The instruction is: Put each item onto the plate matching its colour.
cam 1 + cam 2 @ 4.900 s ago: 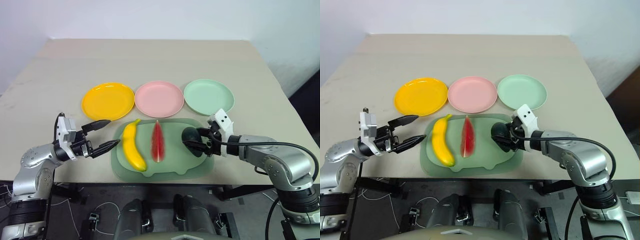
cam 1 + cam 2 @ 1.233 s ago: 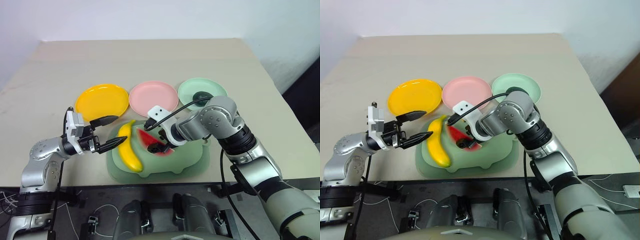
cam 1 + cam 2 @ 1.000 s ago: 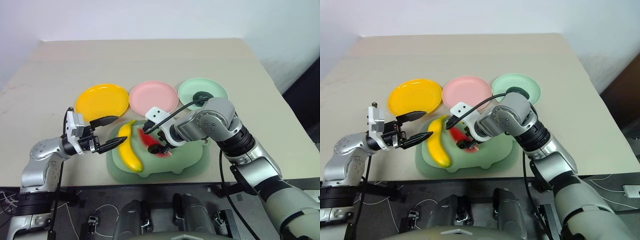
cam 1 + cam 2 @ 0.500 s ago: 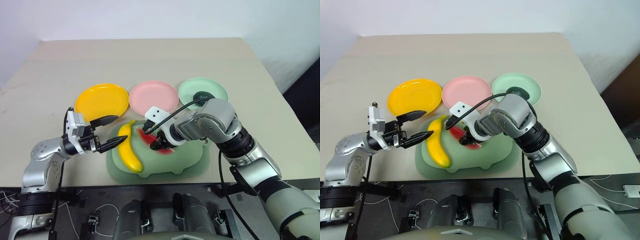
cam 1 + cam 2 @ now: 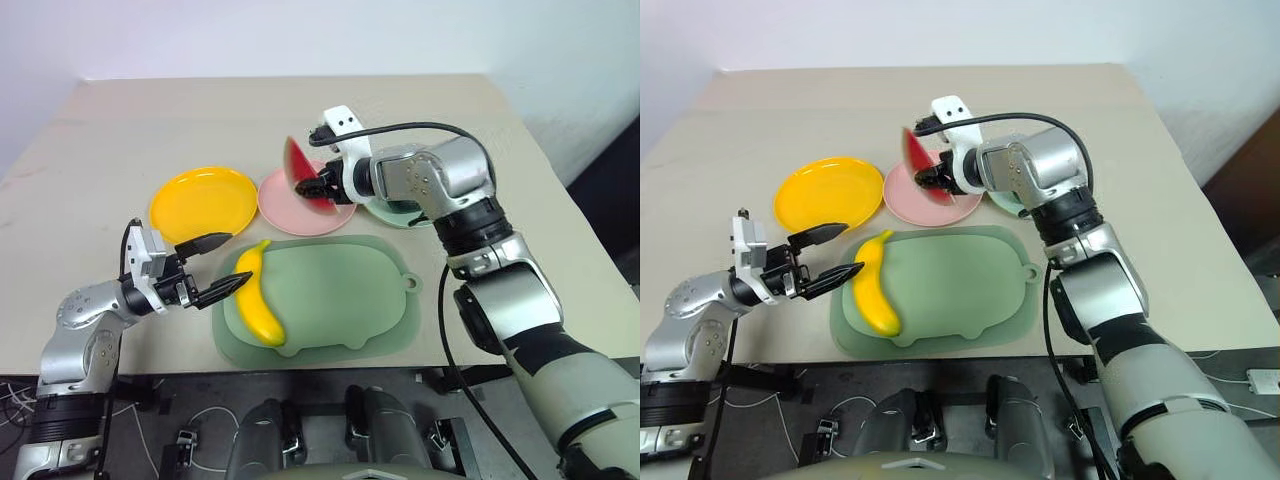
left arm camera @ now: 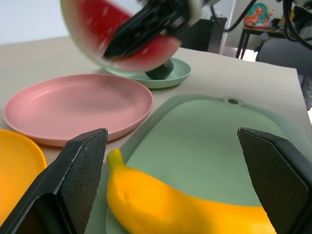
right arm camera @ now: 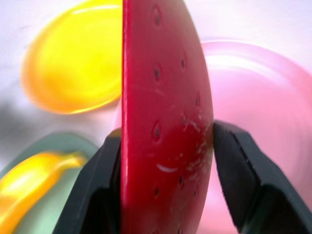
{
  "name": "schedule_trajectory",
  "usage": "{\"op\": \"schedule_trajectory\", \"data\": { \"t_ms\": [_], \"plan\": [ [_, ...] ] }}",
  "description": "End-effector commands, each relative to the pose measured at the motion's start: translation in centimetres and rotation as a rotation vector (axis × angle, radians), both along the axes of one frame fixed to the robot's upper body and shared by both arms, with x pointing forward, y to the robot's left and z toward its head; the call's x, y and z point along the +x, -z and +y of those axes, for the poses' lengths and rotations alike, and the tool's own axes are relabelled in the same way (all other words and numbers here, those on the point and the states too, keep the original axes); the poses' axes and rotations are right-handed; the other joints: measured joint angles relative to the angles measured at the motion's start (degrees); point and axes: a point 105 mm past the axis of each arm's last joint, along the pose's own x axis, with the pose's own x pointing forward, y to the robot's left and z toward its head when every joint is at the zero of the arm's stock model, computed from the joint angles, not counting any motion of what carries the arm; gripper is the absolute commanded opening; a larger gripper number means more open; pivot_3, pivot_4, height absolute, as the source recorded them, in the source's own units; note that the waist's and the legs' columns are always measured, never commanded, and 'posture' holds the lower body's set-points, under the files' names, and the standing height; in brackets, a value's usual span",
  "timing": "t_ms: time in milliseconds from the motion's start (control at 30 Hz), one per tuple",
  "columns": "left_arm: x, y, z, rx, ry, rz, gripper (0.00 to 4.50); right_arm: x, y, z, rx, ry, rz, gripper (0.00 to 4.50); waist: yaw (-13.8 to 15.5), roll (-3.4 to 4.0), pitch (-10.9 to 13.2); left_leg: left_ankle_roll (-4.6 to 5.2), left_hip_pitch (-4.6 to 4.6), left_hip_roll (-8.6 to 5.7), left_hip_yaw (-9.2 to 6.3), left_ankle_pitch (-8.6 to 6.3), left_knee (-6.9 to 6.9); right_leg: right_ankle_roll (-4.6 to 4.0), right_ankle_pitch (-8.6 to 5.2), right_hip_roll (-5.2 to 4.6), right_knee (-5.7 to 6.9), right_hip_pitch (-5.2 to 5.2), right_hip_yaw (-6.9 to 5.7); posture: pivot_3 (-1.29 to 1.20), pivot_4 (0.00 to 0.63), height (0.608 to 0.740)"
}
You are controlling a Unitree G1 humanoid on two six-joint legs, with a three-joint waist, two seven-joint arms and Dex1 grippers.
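No readable text, labels, brands or numbers on anything.

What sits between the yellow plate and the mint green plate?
The pink plate, seen in the left eye view, with the right pincer holding the watermelon wedge over it.

Head stereo overhead, wrist close-ups

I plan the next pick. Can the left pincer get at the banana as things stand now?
Probably yes. The left pincer is open beside the banana, which lies bare on the green board, and the right pincer holds the watermelon wedge well away.
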Motion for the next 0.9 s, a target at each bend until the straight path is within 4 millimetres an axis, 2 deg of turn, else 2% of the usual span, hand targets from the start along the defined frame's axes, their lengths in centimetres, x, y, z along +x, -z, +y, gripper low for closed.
{"op": "schedule_trajectory", "data": {
  "t_ms": [33,200,400,433,467,500,600,767,900],
  "plan": [
    [-0.4,-1.1,0.2,0.013,-0.008,-0.051,4.5,1.4,-1.9,0.8,0.006,-0.004,-0.09,2.17,-0.48,0.0,0.0,-0.03,0.0,0.0,0.0,0.02,-0.01,0.01,0.0,0.01,0.04,-0.02,0.0,0.0,0.15,0.696],
    [-0.6,-1.1,0.3,0.02,-0.022,-0.055,4.5,1.8,-0.1,2.2,-0.041,-0.024,-0.075,2.17,-1.26,0.0,0.01,-0.08,0.02,0.0,0.0,0.05,-0.06,0.02,0.0,0.02,0.11,-0.04,-0.01,0.0,0.15,0.696],
    [-0.9,-1.3,0.5,0.023,-0.037,-0.063,4.5,1.4,2.0,3.3,-0.079,-0.054,-0.04,2.17,-1.24,0.01,0.01,-0.11,0.03,0.01,-0.01,0.07,-0.07,0.0,-0.01,0.0,0.13,-0.06,0.01,0.0,0.15,0.696],
    [-0.9,-1.3,0.6,0.024,-0.039,-0.063,4.5,1.3,2.2,3.4,-0.084,-0.062,-0.042,2.91,-1.21,0.01,0.01,-0.11,0.02,0.01,-0.01,0.07,-0.07,0.0,-0.01,-0.01,0.13,-0.06,0.01,0.0,0.15,0.696],
    [-0.9,-1.3,0.6,0.025,-0.04,-0.063,4.5,1.3,2.2,3.5,-0.086,-0.066,-0.044,3.12,-1.19,0.01,0.01,-0.11,0.03,0.01,-0.01,0.07,-0.07,0.0,-0.01,-0.01,0.13,-0.05,0.01,0.0,0.15,0.696],
    [-0.9,-1.3,0.6,0.025,-0.041,-0.063,4.5,1.2,2.3,3.6,-0.087,-0.069,-0.046,3.51,-1.16,0.01,0.01,-0.11,0.03,0.01,-0.01,0.07,-0.06,0.0,-0.01,-0.02,0.14,-0.05,0.01,0.0,0.15,0.696],
    [-0.9,-1.4,0.6,0.026,-0.041,-0.065,4.5,1.5,1.6,3.5,-0.08,-0.061,-0.068,4.46,-1.15,0.01,0.01,-0.11,0.03,0.0,-0.03,0.07,-0.06,0.0,-0.01,-0.03,0.14,-0.05,0.01,0.0,0.15,0.696],
    [-0.9,-1.5,0.7,0.024,-0.041,-0.064,4.5,2.0,-0.7,2.2,-0.042,-0.049,-0.113,4.46,-1.18,0.01,0.01,-0.11,0.03,0.0,-0.03,0.07,-0.07,-0.01,-0.01,-0.03,0.15,-0.06,0.01,0.0,0.15,0.696],
    [-0.9,-1.7,0.9,0.022,-0.045,-0.066,4.5,1.1,-3.3,1.4,0.049,-0.124,-0.145,4.46,-1.14,0.02,0.02,-0.11,0.02,0.0,-0.04,0.07,-0.05,-0.01,-0.01,-0.05,0.14,-0.06,0.02,0.0,0.15,0.696]
  ]
}}
